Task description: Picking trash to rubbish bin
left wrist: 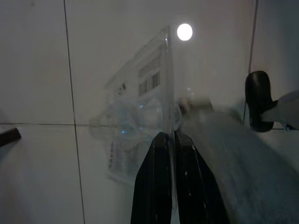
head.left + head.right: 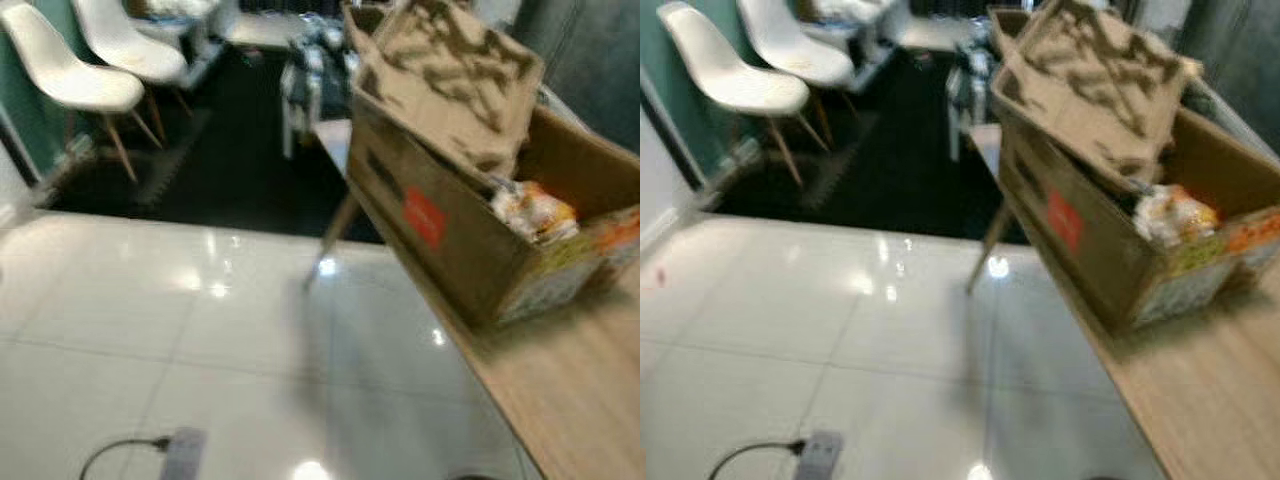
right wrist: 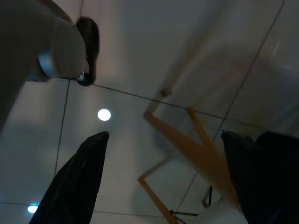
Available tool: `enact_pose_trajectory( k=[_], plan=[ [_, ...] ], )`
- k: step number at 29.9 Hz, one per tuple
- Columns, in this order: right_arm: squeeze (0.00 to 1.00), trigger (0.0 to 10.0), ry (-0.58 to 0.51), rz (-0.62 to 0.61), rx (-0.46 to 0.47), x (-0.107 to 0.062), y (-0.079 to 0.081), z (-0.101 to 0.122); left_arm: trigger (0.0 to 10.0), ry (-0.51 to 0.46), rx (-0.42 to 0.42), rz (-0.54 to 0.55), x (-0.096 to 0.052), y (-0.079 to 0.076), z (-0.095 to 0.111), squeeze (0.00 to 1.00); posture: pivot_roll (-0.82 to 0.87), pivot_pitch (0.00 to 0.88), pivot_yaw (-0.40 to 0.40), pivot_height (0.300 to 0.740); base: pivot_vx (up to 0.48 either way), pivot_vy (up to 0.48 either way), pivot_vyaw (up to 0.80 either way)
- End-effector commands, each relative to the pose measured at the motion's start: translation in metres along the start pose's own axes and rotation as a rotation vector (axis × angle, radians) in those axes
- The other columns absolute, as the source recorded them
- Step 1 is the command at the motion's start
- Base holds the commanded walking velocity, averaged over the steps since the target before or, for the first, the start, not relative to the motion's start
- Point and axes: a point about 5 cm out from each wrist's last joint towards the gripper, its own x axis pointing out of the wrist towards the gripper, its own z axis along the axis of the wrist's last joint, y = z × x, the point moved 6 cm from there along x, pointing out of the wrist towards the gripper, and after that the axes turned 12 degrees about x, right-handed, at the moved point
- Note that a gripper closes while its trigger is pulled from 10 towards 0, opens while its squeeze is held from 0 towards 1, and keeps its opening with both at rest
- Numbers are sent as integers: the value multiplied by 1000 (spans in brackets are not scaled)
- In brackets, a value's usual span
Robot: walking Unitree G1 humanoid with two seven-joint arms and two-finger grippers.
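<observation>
Trash here is a clear plastic blister pack with a printed barcode label (image 1: 140, 116), and in the left wrist view the left gripper (image 1: 171, 140) has its two black fingers (image 1: 156, 186) pressed together on the pack's edge, pinching it. The pack juts out beyond the fingertips, hanging over glossy white floor tiles (image 1: 37, 70) that mirror a round ceiling light.

In the right wrist view the right gripper (image 3: 163, 154) has its fingers (image 3: 84, 177) spread wide apart, nothing between them. Past the gap lie pale floor tiles and slanting wooden legs (image 3: 196, 149).

The head views, both blurred, show a large open brown cardboard box (image 2: 470, 200) with a red label, standing on a light wooden counter (image 2: 580, 390). Crumpled orange and white packaging (image 2: 535, 212) lies inside it under a loose cardboard flap. Two white moulded chairs with wooden legs (image 2: 90, 70) stand on a dark floor beyond the tiles, and a grey power strip with a black cable (image 2: 170, 450) lies on the tiles.
</observation>
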Motion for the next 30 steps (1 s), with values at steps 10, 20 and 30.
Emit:
enact_pose_trajectory(
  k=[10, 20, 30],
  plan=[
    [0, 10000, 17, 4, 8, 1, 4, -3, 10000, 42, -9, 3, -1, -3, -15, 0, -2, 72, -38, 740, 149, 0, -236],
    [0, 10000, 23, 8, 10, 1, 6, -5, 10000, 29, 0, 10, -1, 1, -10, 0, -1, 67, -35, 740, 0, 0, -788],
    [0, 10000, 33, 13, -1, 1, 8, -8, 10000, -12, 7, 31, 0, 8, 5, 0, 4, 67, -37, 740, 0, 0, -786]
  ],
)
